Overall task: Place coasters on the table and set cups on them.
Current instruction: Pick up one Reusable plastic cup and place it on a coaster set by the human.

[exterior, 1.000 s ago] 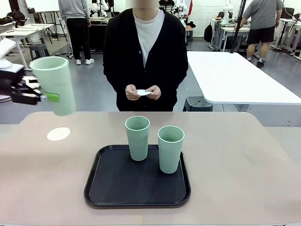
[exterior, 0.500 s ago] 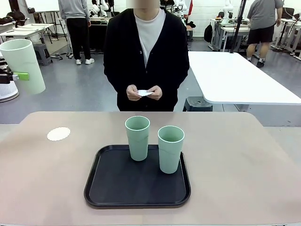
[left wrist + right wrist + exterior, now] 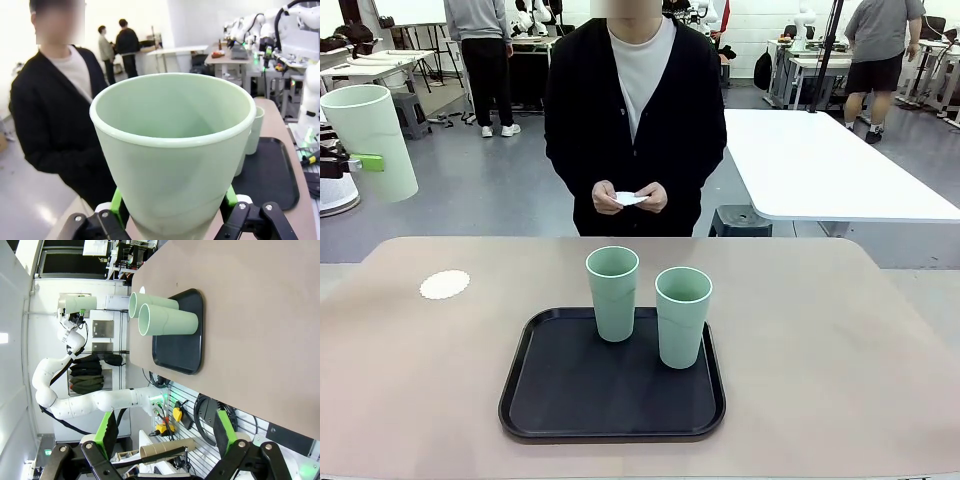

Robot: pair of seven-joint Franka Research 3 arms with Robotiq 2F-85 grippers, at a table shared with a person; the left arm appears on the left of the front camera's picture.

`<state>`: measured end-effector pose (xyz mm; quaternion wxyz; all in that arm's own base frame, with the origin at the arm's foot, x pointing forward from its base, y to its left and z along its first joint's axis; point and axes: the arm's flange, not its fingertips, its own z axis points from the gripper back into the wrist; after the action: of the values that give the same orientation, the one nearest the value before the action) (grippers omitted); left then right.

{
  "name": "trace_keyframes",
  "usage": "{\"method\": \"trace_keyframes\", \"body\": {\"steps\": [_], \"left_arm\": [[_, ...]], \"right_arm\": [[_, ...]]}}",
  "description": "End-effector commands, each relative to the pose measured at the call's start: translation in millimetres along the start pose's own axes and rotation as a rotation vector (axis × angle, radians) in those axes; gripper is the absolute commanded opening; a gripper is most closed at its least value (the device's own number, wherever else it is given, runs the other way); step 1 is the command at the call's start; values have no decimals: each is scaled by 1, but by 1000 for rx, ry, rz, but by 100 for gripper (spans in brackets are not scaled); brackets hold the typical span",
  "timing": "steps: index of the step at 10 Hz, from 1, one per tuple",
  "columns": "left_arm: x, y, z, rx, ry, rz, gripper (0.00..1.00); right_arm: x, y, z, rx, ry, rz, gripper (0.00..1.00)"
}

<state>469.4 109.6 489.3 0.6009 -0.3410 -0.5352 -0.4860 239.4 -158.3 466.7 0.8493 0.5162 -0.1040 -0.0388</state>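
The left hand [image 3: 173, 202] is clamped on one cup [image 3: 172, 140], with a green pad on either side of its lower wall. It holds the cup mouth-up in the air at the left, above table [image 3: 840, 340] level and well apart from the single coaster [image 3: 444, 285] lying bare on the far-left tabletop. The right hand [image 3: 166, 430] stands released, with nothing between its fingers. A second cup [image 3: 612, 293] and a third cup [image 3: 682, 316] stand upright just beside each other on the black tray [image 3: 610, 415] at mid-table, and the person [image 3: 635, 120] at the far side holds a small white paper piece [image 3: 627, 197].
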Motion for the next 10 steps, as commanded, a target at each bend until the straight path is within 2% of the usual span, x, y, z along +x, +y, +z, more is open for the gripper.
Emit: {"method": "trace_keyframes", "body": {"steps": [1, 3, 4, 5, 8, 10], "left_arm": [[0, 0, 0, 0, 0, 0, 85], [-25, 64, -2, -64, -89, 130, 85], [-41, 76, -2, -101, -105, 153, 85], [-60, 82, -2, -129, -105, 138, 85], [-109, 88, 11, -98, -85, 93, 85], [-145, 86, 9, -114, -72, 145, 85]], "right_arm": [[0, 0, 0, 8, 4, 3, 100], [0, 0, 0, 8, 4, 3, 100], [0, 0, 0, 8, 4, 3, 100], [0, 0, 0, 8, 4, 3, 100], [0, 0, 0, 8, 4, 3, 100], [0, 0, 0, 8, 4, 3, 100]]}}
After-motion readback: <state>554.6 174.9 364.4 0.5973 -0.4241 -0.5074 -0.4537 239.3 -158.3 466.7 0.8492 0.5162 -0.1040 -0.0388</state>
